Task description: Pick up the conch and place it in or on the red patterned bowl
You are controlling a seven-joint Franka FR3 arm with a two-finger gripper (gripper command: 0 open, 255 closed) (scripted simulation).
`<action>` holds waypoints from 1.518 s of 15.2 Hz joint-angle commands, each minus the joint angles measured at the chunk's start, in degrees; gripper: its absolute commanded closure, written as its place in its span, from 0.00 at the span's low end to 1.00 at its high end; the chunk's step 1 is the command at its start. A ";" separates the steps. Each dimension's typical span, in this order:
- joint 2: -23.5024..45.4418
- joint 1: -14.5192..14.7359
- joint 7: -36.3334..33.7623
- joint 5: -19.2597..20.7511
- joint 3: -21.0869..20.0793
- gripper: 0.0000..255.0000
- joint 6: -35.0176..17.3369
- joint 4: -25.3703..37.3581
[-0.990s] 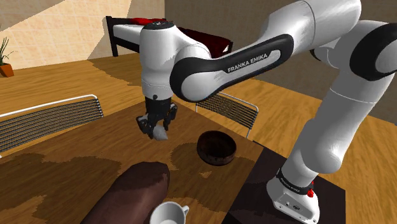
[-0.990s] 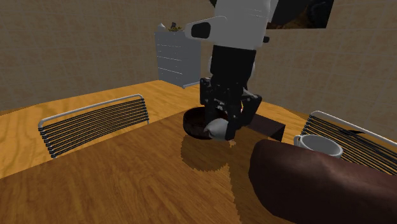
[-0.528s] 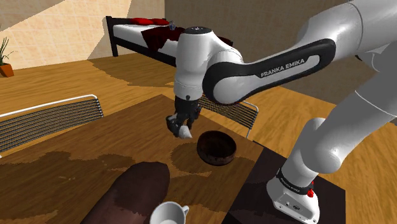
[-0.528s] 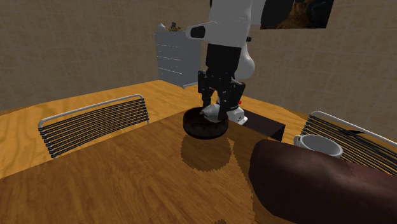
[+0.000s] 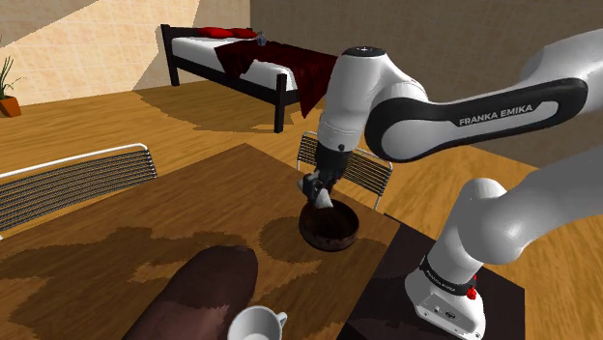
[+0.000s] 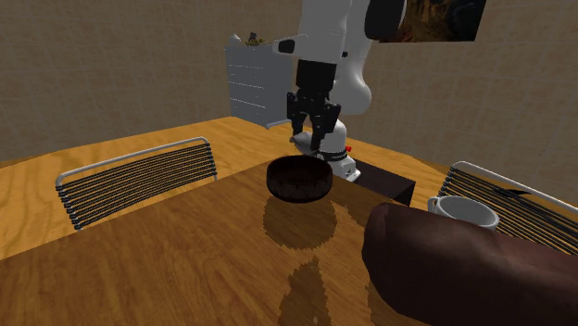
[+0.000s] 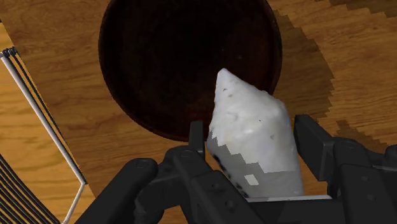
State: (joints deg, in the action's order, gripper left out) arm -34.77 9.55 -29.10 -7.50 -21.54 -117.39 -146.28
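Transport seemed nearly done: the fingers [image 7: 318, 149] clasped the white conch [image 7: 254, 127] between them, its tip over the dark bowl [image 7: 184, 57] just beyond; next, a short descent and release seemed due.

Wooden surface [image 5: 135, 208]. White cup [image 5: 257, 326], near edge, beside a large dark brown rounded object [image 5: 198, 295]. Wire-back chair [image 5: 68, 182], left. Bed [image 5: 242, 60] with red blanket, far. White drawer unit [image 6: 252, 81].

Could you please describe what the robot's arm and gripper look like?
The arm has rounded, glossy white links with dark joint sections; one dark band carries white FRANKA EMIKA lettering. Its gripper is all black and blocky, with two angular fingers. A small red spot shows at the arm's base.
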 commanded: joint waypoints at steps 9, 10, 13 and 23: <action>-9.27 1.62 3.74 -1.03 3.34 1.00 -2.09 -11.54; -8.97 1.65 3.68 -1.14 3.17 1.00 -2.99 -12.14; -7.91 1.74 3.50 -1.47 2.63 1.00 -5.78 -13.89; -6.75 1.78 3.32 -1.76 2.11 1.00 -8.44 -15.40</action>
State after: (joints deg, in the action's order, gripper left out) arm -41.53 11.33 -25.78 -9.26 -19.43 -125.81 -161.68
